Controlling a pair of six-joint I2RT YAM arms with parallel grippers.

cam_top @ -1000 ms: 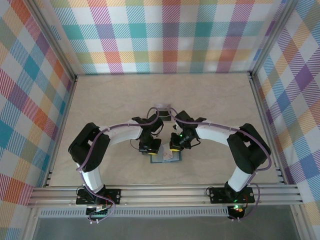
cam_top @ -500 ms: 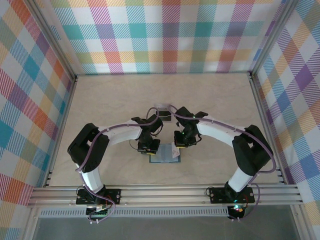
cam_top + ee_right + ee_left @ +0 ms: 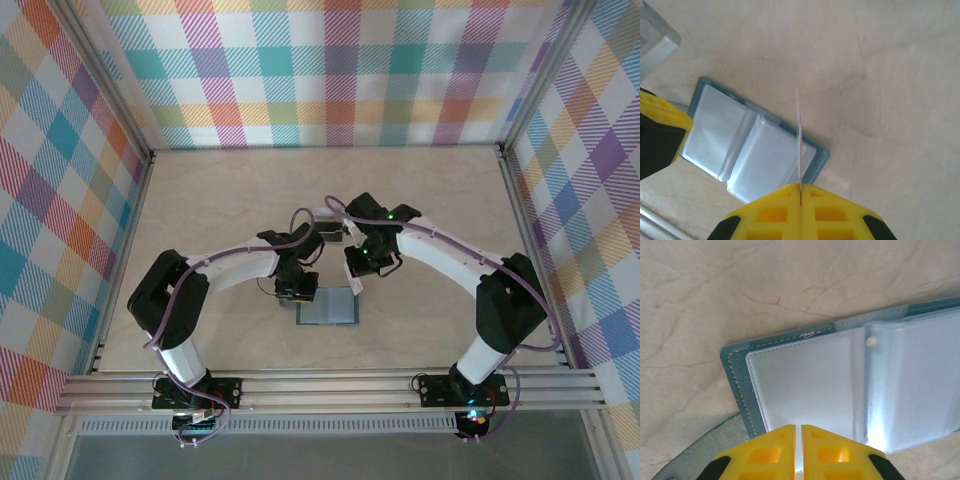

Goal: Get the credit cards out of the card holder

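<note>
Beige marbled table [image 3: 220, 200] in the top view, with plaid walls [image 3: 330, 70] on three sides. The card holder [image 3: 330, 308] lies open and flat near the front edge, between the two arms, pale blue-grey panels up. The left gripper [image 3: 299, 296] sits at its far-left corner, touching it or just over it. The right gripper [image 3: 354, 283] is at the far-right corner with a small pale credit card [image 3: 356, 291] at its tip (tiny from here, hard to make out).

Left wrist: the yellow fingers [image 3: 775, 445] are nearly together with a thin bright slit between them, tips at the edge of the card holder [image 3: 805, 380] left panel. Cannot tell whether they pinch that edge or only hover over it. A teal stitched border runs round a clear plastic pocket. A small stud [image 3: 871, 340] sits on the fold strip between the two panels. A grey curved shape [image 3: 695, 460] shows low left, unclear what.

Right wrist: the fingers [image 3: 765, 215] are pressed together on the credit card [image 3: 799, 130], seen edge-on as a thin white line standing out from the tips. It crosses in front of the card holder [image 3: 755, 145] right panel; contact between them is unclear. The card holder lies flat on the table, both panels showing. A yellow and black finger [image 3: 660, 130] of the left gripper is just beside the other panel's edge.
</note>
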